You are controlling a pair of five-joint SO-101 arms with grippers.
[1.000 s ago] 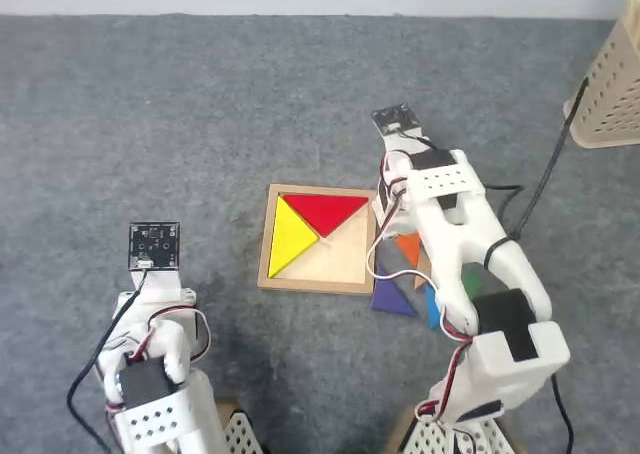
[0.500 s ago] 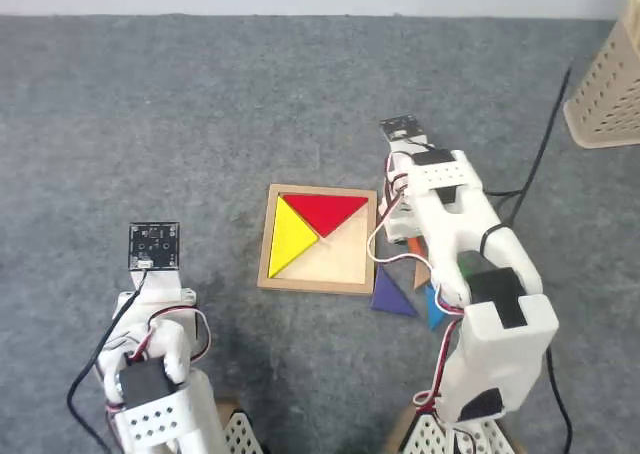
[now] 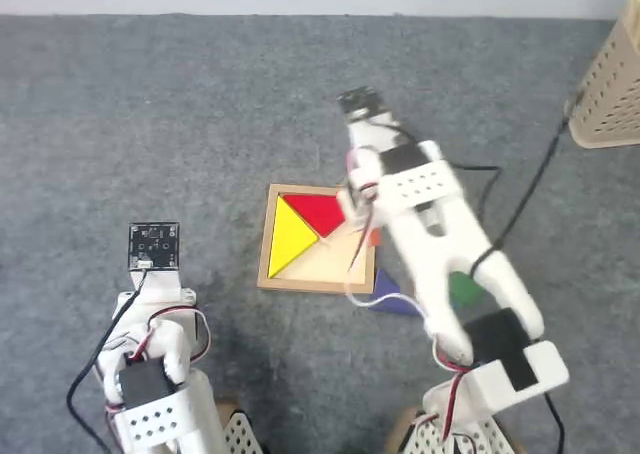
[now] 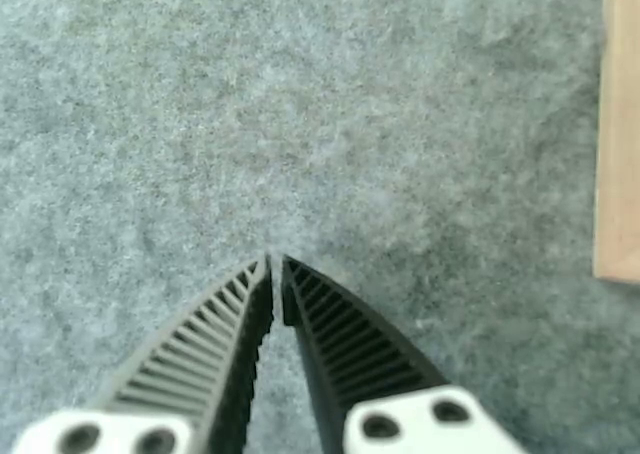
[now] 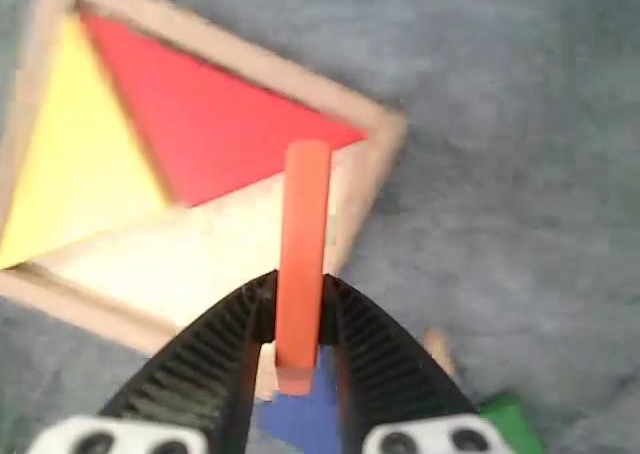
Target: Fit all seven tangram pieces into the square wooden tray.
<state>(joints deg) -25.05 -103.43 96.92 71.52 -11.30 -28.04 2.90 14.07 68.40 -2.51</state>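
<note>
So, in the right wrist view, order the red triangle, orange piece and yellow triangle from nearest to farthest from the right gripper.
1. Orange piece, held in the right gripper.
2. Red triangle, in the tray.
3. Yellow triangle, beside it, farther off.

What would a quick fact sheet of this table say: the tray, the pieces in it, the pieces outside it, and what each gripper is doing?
Tray: square wooden tray on grey carpet
Inside it: yellow triangle and red triangle; the rest is bare wood
Right gripper: shut on an orange piece, held on edge over the tray's right part
Outside it: purple, blue, green and tan pieces, on the carpet off the tray's right side
Left gripper: shut, holding nothing, above the carpet left of the tray
</note>
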